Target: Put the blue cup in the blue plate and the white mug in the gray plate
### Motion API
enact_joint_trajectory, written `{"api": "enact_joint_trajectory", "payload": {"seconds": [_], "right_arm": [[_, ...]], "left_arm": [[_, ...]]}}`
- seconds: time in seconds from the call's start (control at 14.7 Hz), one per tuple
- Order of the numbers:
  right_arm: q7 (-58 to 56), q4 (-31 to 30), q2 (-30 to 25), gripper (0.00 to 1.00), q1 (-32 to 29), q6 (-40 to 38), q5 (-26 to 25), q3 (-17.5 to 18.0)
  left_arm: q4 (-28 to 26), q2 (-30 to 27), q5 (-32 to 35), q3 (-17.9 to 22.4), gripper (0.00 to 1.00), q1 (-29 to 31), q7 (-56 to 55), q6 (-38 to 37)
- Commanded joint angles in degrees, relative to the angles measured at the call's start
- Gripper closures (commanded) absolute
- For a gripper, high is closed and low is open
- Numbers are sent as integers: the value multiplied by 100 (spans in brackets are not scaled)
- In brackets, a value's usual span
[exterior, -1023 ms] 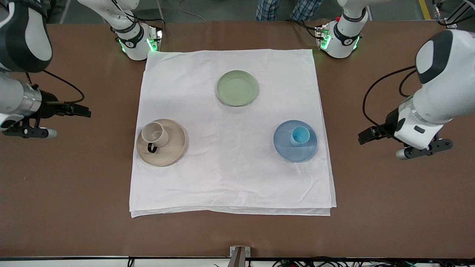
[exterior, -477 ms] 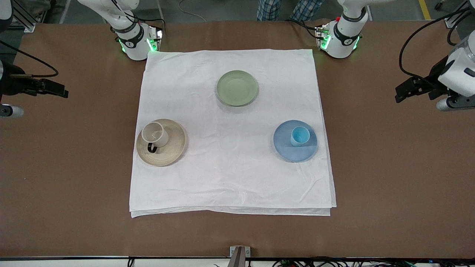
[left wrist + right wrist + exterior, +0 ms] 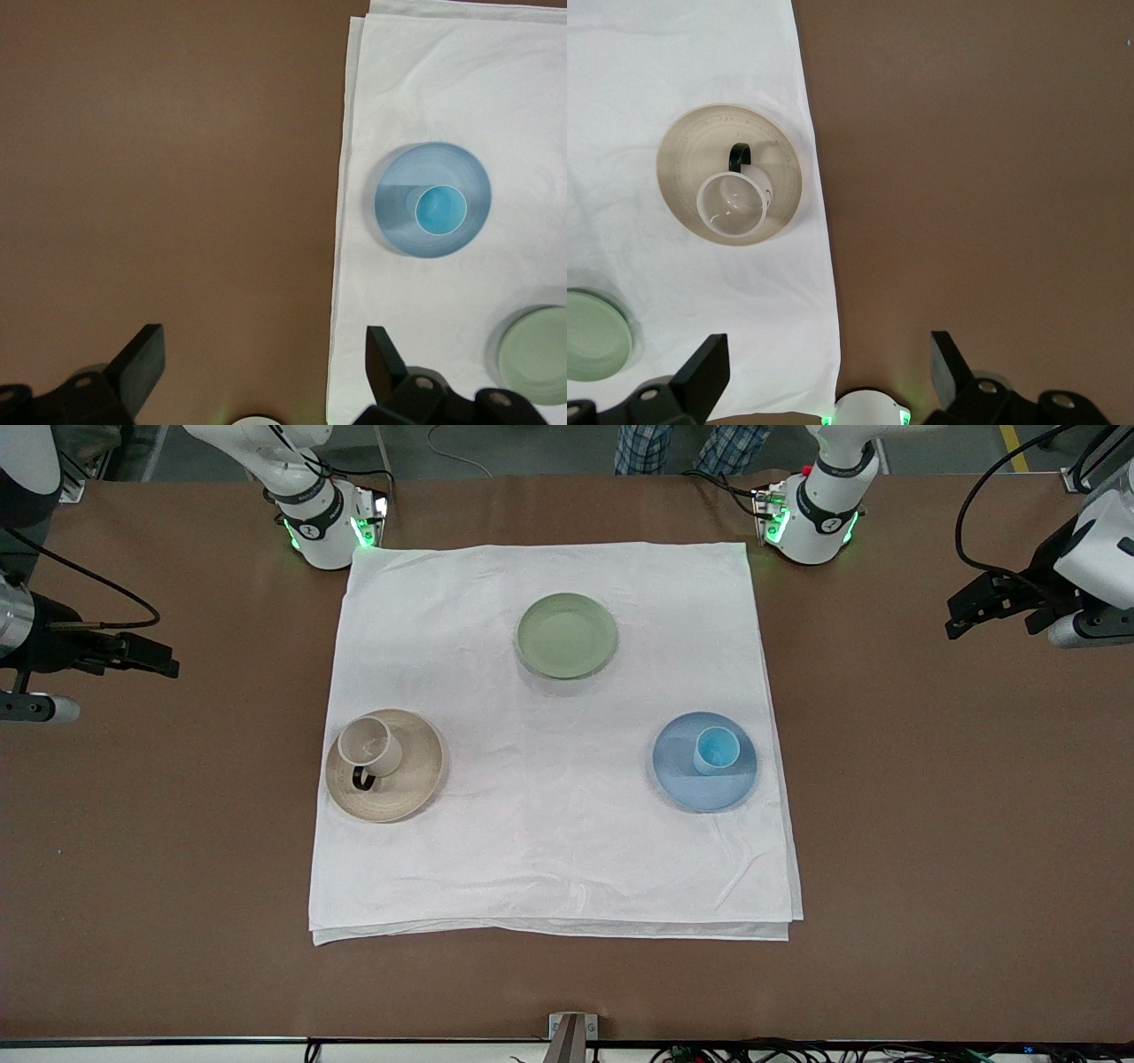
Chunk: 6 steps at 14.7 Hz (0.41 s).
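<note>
Looking across the table from the camera's edge, you first meet the white cloth [image 3: 554, 735], spread over the middle of the brown table [image 3: 930, 850]. On its nearer half sit both targets. Toward the right arm's end, the mug [image 3: 367, 747] stands upright in the gray plate [image 3: 416, 779], its dark handle pointing toward the camera's edge. Toward the left arm's end, the cup [image 3: 716, 749] stands upright in the blue plate [image 3: 704, 788]. Nearer the bases' edge, the green plate [image 3: 567, 635] lies bare.

You can judge both placements done: each vessel rests inside its own plate's rim, nothing is tipped, and neither gripper touches anything.

Your right gripper [image 3: 158, 661] hangs over bare table by the right arm's end, well apart from the mug; its wrist view shows the fingers [image 3: 702, 372] spread wide with nothing between them. Your left gripper [image 3: 961, 611] hangs over bare table by the left arm's end, fingers [image 3: 142, 363] likewise wide apart and empty.

What seems left for you is only to park both arms.
</note>
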Motion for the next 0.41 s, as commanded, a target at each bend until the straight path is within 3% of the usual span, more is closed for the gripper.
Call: {"api": "enact_joint_trajectory", "payload": {"seconds": [0.0, 0.34], "right_arm": [[-151, -320, -321, 0, 175, 129, -5, -305], [-151, -636, -672, 0, 175, 391, 48, -270]], "left_arm": [[100, 33, -41, 23, 0, -22, 100, 35], [188, 130, -33, -3, 0, -57, 74, 26]]}}
